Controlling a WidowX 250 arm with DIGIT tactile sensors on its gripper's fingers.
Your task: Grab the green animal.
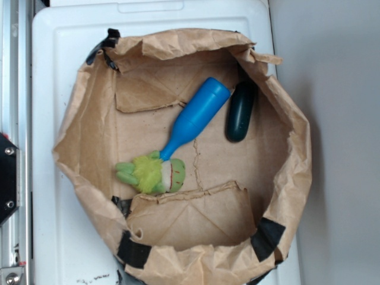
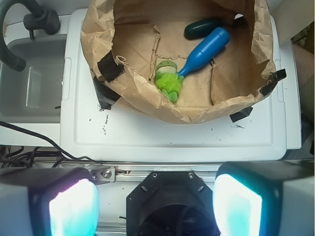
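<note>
The green animal [image 1: 153, 173] is a small light-green plush with a fuzzy yellow-green tuft and a pale face. It lies on the floor of a brown paper bag nest [image 1: 89, 113], its head by the neck of a blue bottle toy [image 1: 196, 117]. In the wrist view the green animal [image 2: 168, 78] sits far ahead inside the bag [image 2: 147, 101]. My gripper [image 2: 155, 206] is open at the bottom of that view, well short of the bag, with nothing between its glowing pads [image 2: 74, 209]. In the exterior view the gripper is out of sight.
A dark green smooth oblong object [image 1: 240, 111] lies beside the blue bottle toy [image 2: 204, 50]. The bag's crumpled walls stand up around all three. The bag rests on a white lid [image 2: 172, 137]. A grey tub [image 2: 29, 83] and black hose [image 2: 15, 29] are at left.
</note>
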